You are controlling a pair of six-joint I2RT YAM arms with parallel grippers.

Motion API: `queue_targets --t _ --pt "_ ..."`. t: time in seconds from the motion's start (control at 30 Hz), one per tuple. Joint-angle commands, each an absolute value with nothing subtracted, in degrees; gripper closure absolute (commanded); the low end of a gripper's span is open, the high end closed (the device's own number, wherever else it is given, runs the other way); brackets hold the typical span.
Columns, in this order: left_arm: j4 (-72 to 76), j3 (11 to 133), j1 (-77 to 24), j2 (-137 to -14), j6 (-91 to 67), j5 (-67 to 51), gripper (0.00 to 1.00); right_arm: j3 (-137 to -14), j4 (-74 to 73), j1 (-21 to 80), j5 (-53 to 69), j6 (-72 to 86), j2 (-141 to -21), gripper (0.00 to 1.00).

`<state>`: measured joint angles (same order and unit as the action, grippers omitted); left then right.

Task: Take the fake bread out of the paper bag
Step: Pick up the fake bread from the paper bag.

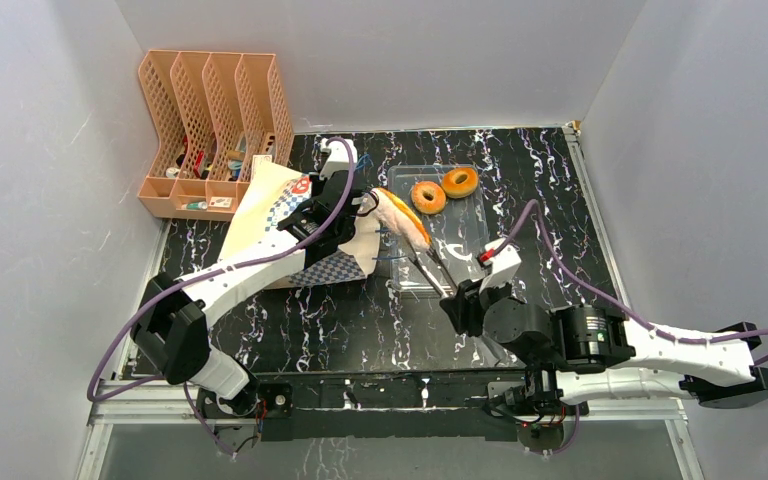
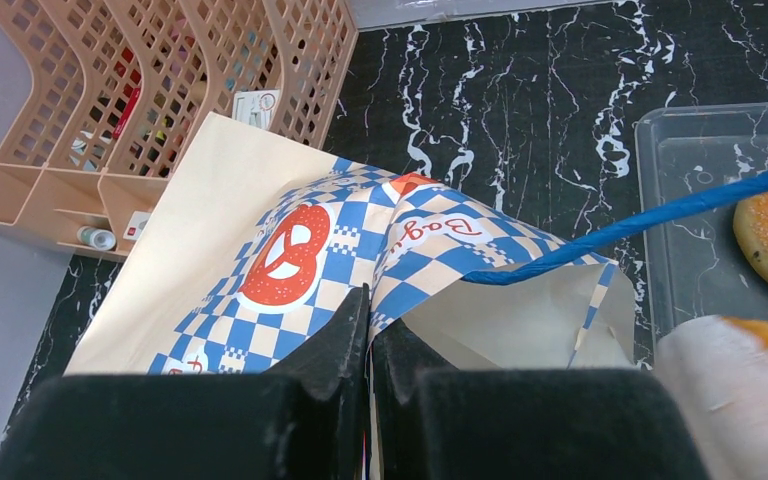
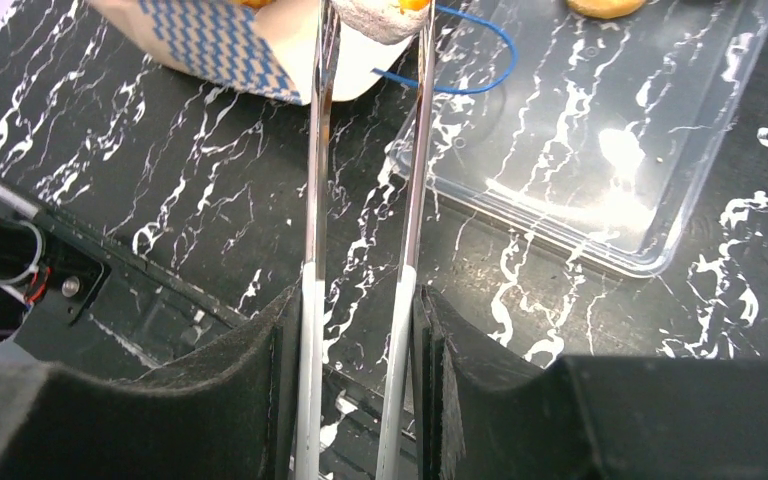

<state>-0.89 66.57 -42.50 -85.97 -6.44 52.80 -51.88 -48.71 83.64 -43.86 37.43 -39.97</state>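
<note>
The only legible writing is on the paper bag [image 2: 260,290]: red script on a white oval starts with "Bag", and the rest is lost in a crease. Next to it is a round red-orange logo with a white pretzel. Both sit on a band of blue-and-white checks, and the paper above the band is plain tan.

The long loaf [image 1: 403,215] is out of the bag. It is golden-orange on top and pale and floury below. The tips of the thin metal tongs [image 3: 360,200] pinch it just off the bag's mouth, at the left edge of the clear plastic tray [image 1: 460,245]. Two orange-brown glazed rings [image 1: 443,190] lie side by side in the rear of that tray.

The bag lies on its side toward the left rear of the worktop [image 1: 360,320], its mouth facing the tray. One blue cord handle [image 2: 640,218] stretches across toward the tray.

The left hand [image 2: 368,325] is closed tight, its fingers together on a fold of the checked paper at the bag's mouth. The right hand [image 3: 360,310] is clamped on the two tong arms near their handle end.

The peach mesh file organizer [image 1: 215,130] stands in the rear left corner, just behind the bag. Its small stickers are too small to read.
</note>
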Motion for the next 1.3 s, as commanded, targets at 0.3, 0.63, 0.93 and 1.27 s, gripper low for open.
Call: queue_targets --t 0.3,0.63,0.93,1.27 --pt "-3.8 65.84 -42.48 -81.68 -8.53 53.41 1.0 -56.06 -50.54 84.02 -58.68 44.95 -40.27 1.0" --pt "-3.63 62.3 -42.45 -74.26 -8.98 47.78 1.0 -55.07 -45.81 82.43 -61.7 44.38 -48.41 1.0" --pt "-6.08 60.45 -42.45 -68.72 -10.19 44.81 1.0 -51.7 -28.94 64.38 -43.19 31.37 -53.35 1.0" --pt "-8.28 59.51 -42.45 -65.0 -10.55 42.6 1.0 -49.39 -16.14 50.47 -27.53 26.35 -61.41 1.0"
